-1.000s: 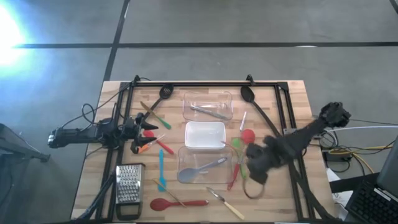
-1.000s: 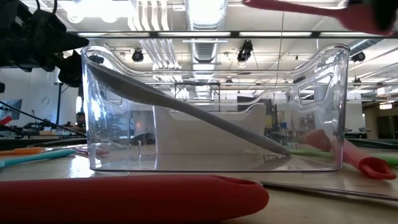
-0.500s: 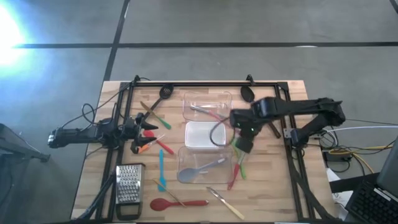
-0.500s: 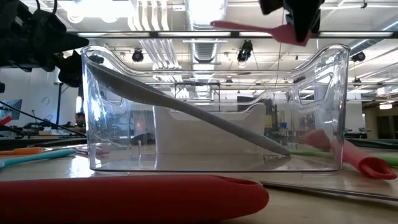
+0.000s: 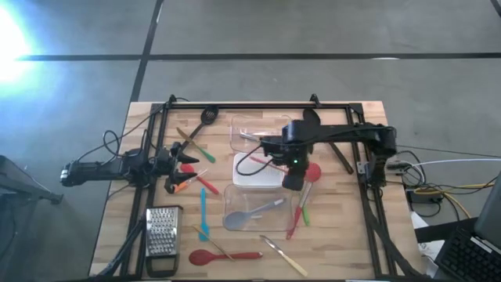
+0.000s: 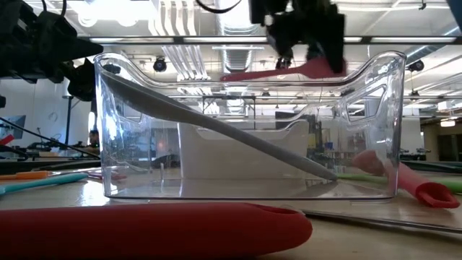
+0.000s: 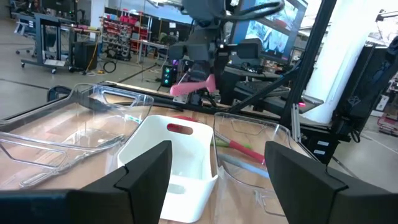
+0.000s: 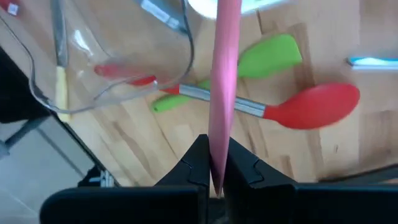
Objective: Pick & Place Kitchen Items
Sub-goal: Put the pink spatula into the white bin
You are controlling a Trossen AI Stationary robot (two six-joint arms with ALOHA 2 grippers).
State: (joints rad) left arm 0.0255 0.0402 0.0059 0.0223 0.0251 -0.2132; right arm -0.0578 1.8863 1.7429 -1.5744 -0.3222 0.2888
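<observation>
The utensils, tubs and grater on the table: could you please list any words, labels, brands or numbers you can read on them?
None can be read.
The utensils, the clear tubs and the grater show no print.
The pink utensil in the right gripper is plain.
The screens in the room behind are too blurred to read.

The right arm reaches in over the table's middle, its right gripper (image 5: 291, 178) clamped tight. The left gripper (image 5: 185, 167) waits at the left side, fingers spread.
</observation>
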